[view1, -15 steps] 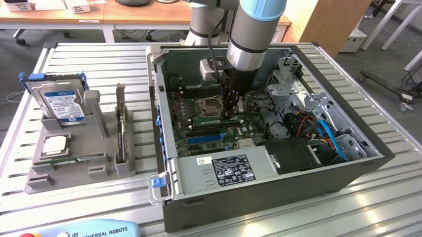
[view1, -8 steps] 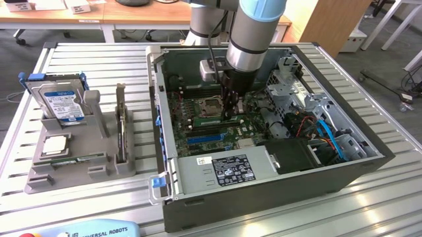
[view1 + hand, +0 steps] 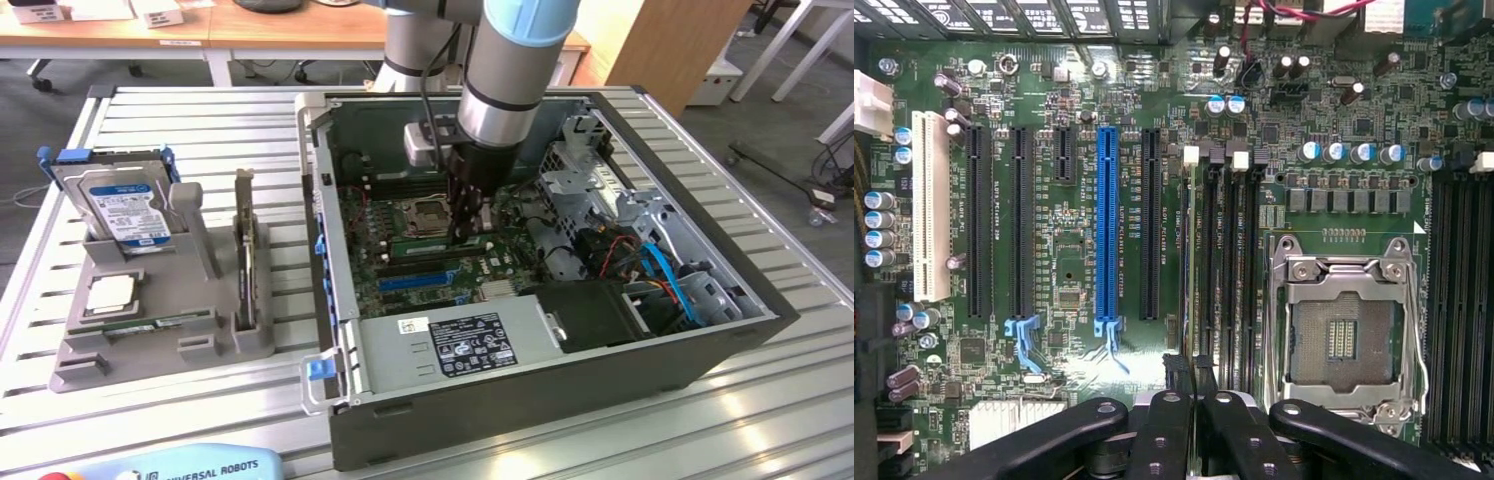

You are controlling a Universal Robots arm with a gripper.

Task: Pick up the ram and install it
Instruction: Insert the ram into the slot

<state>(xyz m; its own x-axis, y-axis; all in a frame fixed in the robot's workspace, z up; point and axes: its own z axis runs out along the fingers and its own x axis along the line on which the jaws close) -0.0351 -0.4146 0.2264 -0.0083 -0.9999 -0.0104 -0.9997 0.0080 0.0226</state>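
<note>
While the ram [image 3: 154, 322] stands in a memory slot, the fingers [image 3: 462, 220] are closed

Pressed together, they hang inside the computer case [image 3: 534, 400], over the memory slots [image 3: 1226, 260] beside the empty processor socket [image 3: 1344, 330]. Another ram module is in the grey tray [image 3: 80, 375] on the tabletop [image 3: 774, 420], at the exterior view's left. A pendant [image 3: 200, 468] reads "UNIVERSAL ROBOTS".

The computer case [image 3: 534, 410] is matt dark grey sheet metal. Inside it, the motherboard [image 3: 1069, 230] is glossy green lacquered board, with a smooth blue plastic slot [image 3: 1108, 230] and a bright, polished metal socket frame [image 3: 1344, 265]. Over the case's inside, the gripper [image 3: 1192, 368] is smooth, semi-gloss black. Under the case lies a ribbed, brushed aluminium table [image 3: 787, 400]; beside the case, a matt grey plastic holder [image 3: 160, 355]
</note>
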